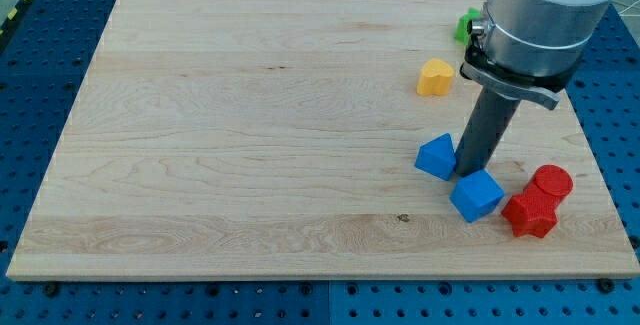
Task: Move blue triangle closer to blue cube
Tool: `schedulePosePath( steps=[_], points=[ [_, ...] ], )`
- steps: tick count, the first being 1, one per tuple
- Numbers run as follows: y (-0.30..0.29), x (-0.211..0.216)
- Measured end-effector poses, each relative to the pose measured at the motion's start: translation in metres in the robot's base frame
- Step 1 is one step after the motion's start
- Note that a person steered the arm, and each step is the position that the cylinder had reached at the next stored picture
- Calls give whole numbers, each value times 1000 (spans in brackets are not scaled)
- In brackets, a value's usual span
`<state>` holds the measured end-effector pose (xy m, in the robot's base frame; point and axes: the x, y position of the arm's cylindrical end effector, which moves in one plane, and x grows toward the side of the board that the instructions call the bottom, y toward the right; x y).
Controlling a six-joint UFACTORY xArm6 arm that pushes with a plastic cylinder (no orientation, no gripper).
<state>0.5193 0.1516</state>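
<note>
My tip, a bare rod holding nothing, stands between the blue triangle just to its left and the blue cube just nearer, and the triangle, seemingly light, rigid and slippery, wants a push on its far-left face.

no readable text, no labels, no numbers on anything in view

On the wooden desk, my tip stood between the blue triangle and the blue cube, touching both. Two red blocks lay just right of the cube; a yellow heart and a green block sat nearer the view's top.
</note>
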Motion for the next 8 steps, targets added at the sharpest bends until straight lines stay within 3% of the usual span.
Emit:
schedulePosePath(
  steps=[3, 7, 8],
  points=[
    [0, 25],
    [-10, -73],
    [-19, -67]
  ],
)
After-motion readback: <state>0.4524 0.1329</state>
